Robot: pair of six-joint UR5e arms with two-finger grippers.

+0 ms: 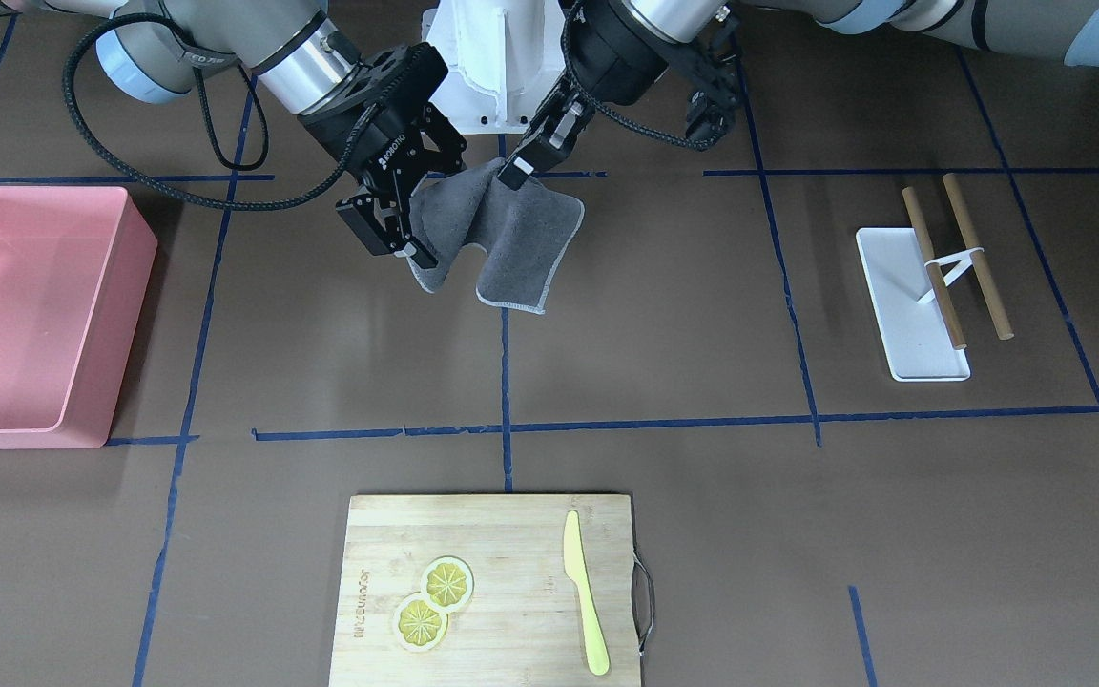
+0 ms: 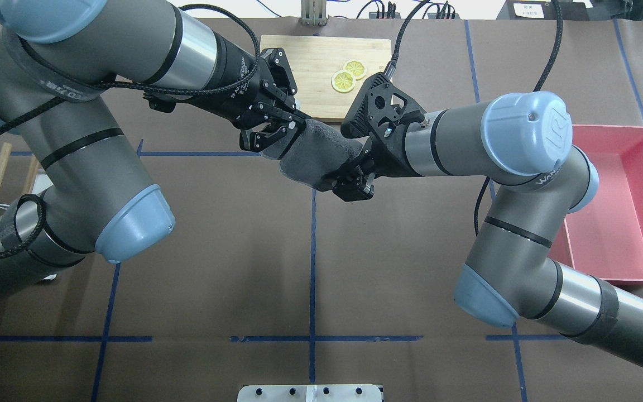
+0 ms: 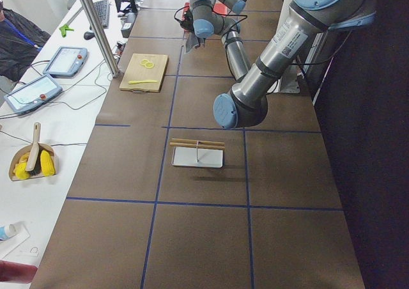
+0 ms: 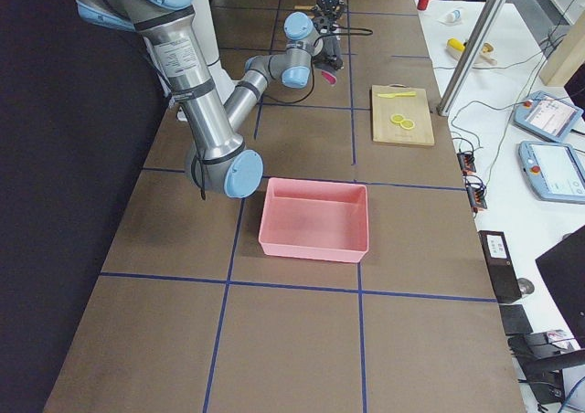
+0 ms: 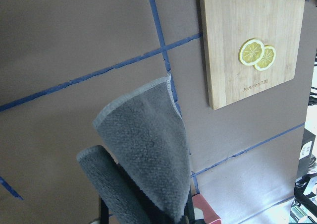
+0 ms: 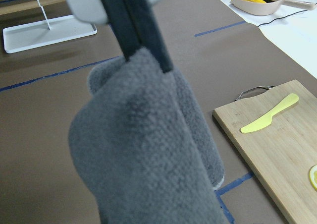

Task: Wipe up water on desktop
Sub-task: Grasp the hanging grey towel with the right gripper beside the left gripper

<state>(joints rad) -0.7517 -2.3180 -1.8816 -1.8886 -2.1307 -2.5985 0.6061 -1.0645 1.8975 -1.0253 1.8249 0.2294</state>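
Observation:
A grey cloth (image 1: 511,239) hangs in the air above the brown desktop (image 1: 664,315) with its blue tape grid. My left gripper (image 1: 515,174) is shut on the cloth's upper corner. My right gripper (image 1: 411,253) is open at the cloth's other side, its fingers partly hidden by the fabric. In the overhead view the cloth (image 2: 316,153) spans between the left gripper (image 2: 298,121) and the right gripper (image 2: 346,178). The cloth fills part of the left wrist view (image 5: 143,149) and the right wrist view (image 6: 143,154). I see no water on the desktop.
A pink bin (image 1: 44,305) stands on my right side. A bamboo cutting board (image 1: 511,534) with two lemon slices (image 1: 433,601) and a yellow knife (image 1: 585,592) lies at the far edge. A white tray (image 1: 912,305) with wooden sticks sits on my left.

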